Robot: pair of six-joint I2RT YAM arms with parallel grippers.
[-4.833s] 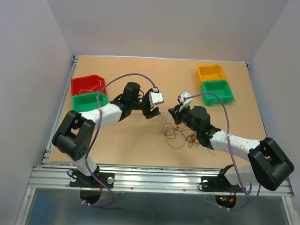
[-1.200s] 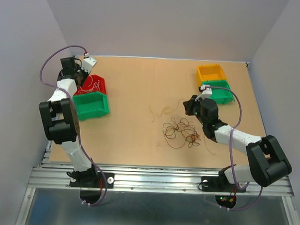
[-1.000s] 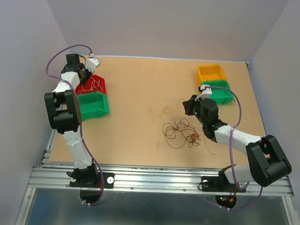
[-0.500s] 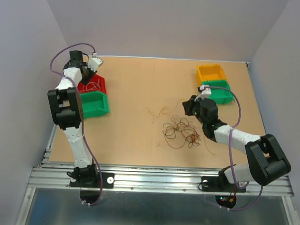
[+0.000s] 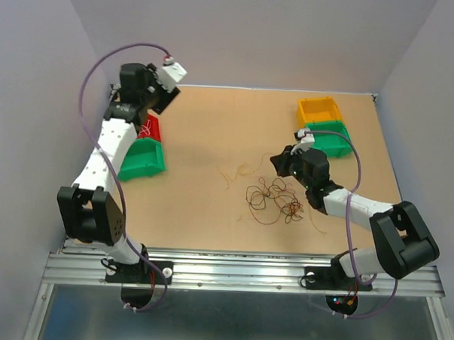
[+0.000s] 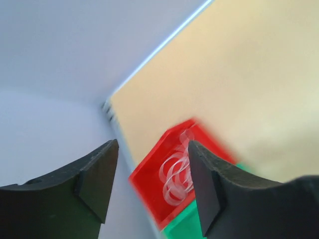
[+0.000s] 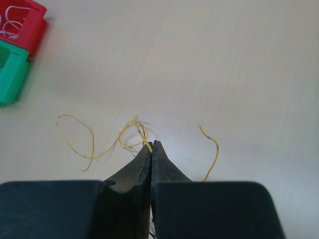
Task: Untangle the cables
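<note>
A knot of thin brown, red and orange cables (image 5: 272,200) lies mid-table. Left of it lies a loose yellow cable (image 5: 238,170), whose loops (image 7: 130,130) run up to my right gripper (image 7: 152,144). That gripper is low over the board with its jaws pressed together on a yellow strand at the tips. My left gripper (image 5: 166,101) is raised at the far left corner, open and holding nothing (image 6: 152,184). Below it a whitish cable (image 6: 177,172) lies coiled in the red bin (image 6: 149,184).
A green bin (image 5: 141,159) adjoins the red bin (image 5: 152,127) at the left edge. An orange bin (image 5: 318,110) and a second green bin (image 5: 330,138) stand at the far right. White walls close in the board on three sides.
My left gripper has opened, risen from the red bin and swung right, leaving the whitish cable inside. My right gripper has shifted slightly left, still shut.
</note>
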